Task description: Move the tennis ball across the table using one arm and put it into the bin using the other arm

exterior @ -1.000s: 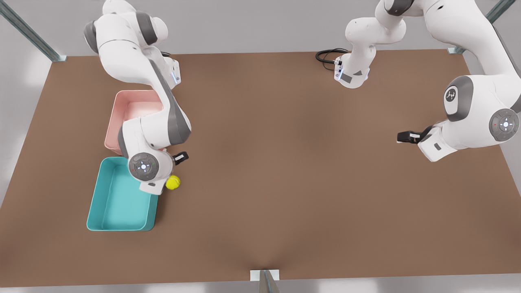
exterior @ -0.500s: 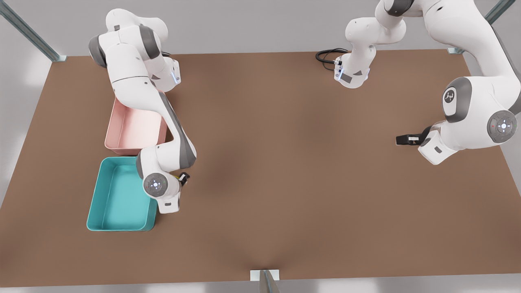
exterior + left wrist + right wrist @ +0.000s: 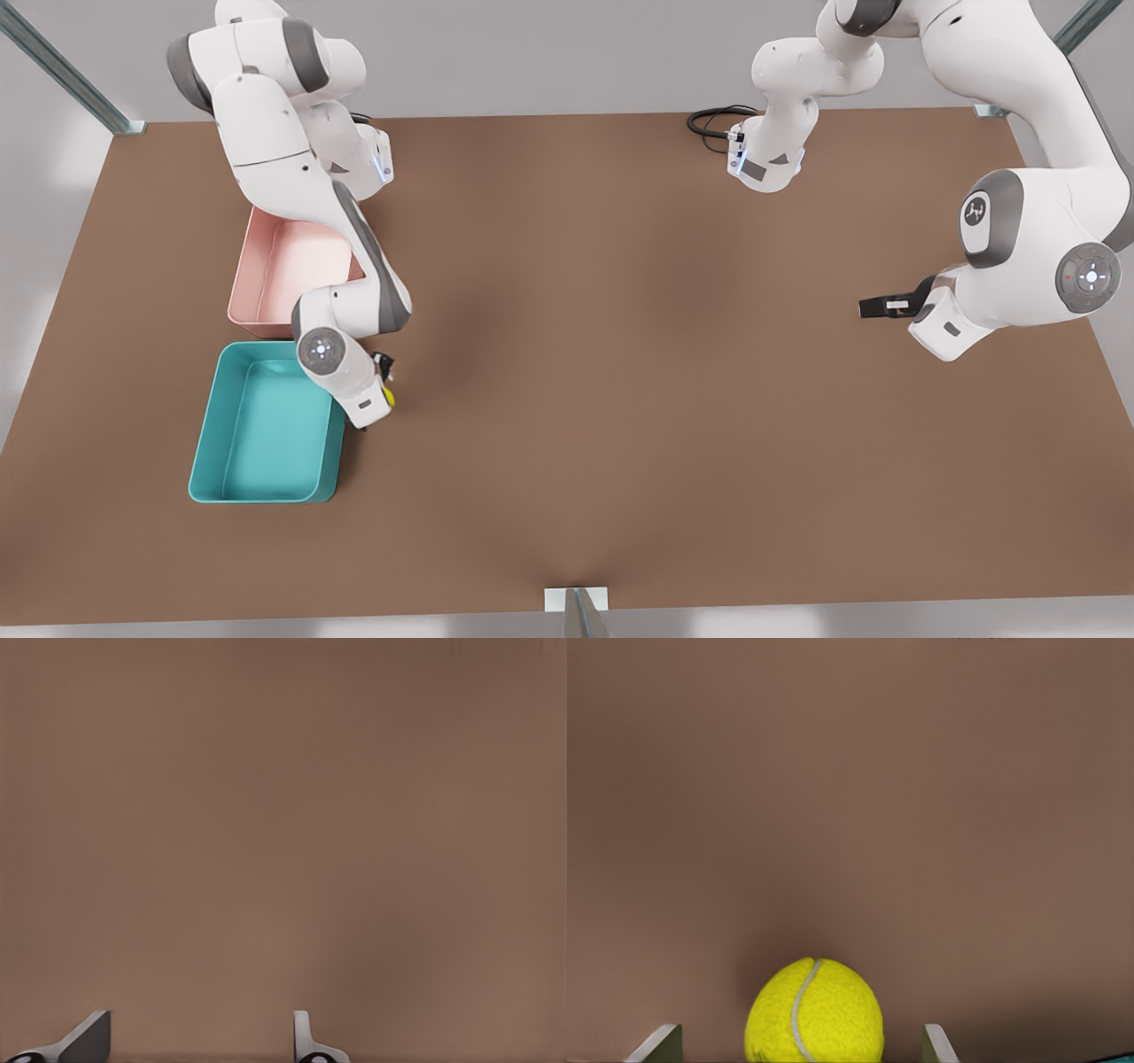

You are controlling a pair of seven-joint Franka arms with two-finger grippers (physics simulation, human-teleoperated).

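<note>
Right hand (image 3: 802,1047), fingers spread, straddles one tennis ball (image 3: 814,1012) on the counter (image 3: 620,354) beside the bin (image 3: 266,434), which is empty. Left hand (image 3: 202,1038), also spread, waits well apart. One pink tray (image 3: 283,266), empty.

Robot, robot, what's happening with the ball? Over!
Right gripper open, fingers astride tennis ball beside teal bin. Left gripper open, waiting. Nothing blocking.

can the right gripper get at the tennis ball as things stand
Probably yes: the tennis ball sits on the table between the right gripper's open fingers, nothing between them.
</note>
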